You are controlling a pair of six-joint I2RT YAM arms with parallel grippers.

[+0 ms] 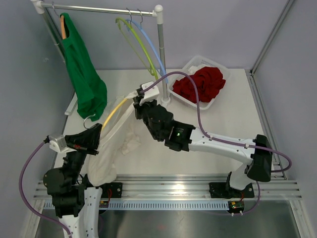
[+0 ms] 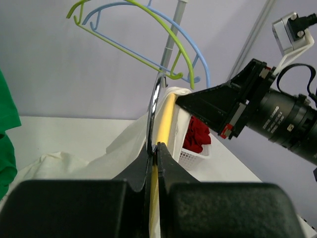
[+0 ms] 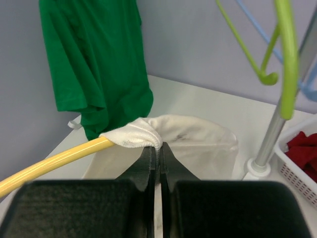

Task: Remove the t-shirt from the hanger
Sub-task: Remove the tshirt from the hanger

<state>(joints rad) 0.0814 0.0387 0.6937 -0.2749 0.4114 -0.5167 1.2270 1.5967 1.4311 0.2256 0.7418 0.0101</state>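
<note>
Open passage: bare table (image 1: pixel 233 116) right of centre. Barred at rear by rack post (image 1: pixel 159 59) and laundry basket (image 1: pixel 188 99); above by empty green hanger (image 3: pixel 286 59), blue hanger (image 1: pixel 150 42); rear left by hanging green shirt (image 1: pixel 85 74); front left by draped white t-shirt (image 1: pixel 110 148).

place: robot lab cell
walls: plain grey panels (image 1: pixel 208 29) around table (image 1: pixel 237 119)
mount: aluminium rail (image 1: pixel 168 186) at table's near edge
props: rack (image 1: pixel 99 8) on table

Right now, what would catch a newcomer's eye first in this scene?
In the middle, a white t-shirt is held between two pincers: the left pincer clamps its yellow hanger, and the right pincer pinches the cloth at the hanger's tip. Behind, a green t-shirt hangs from the rail at left, and red clothes fill a white basket at right.
</note>
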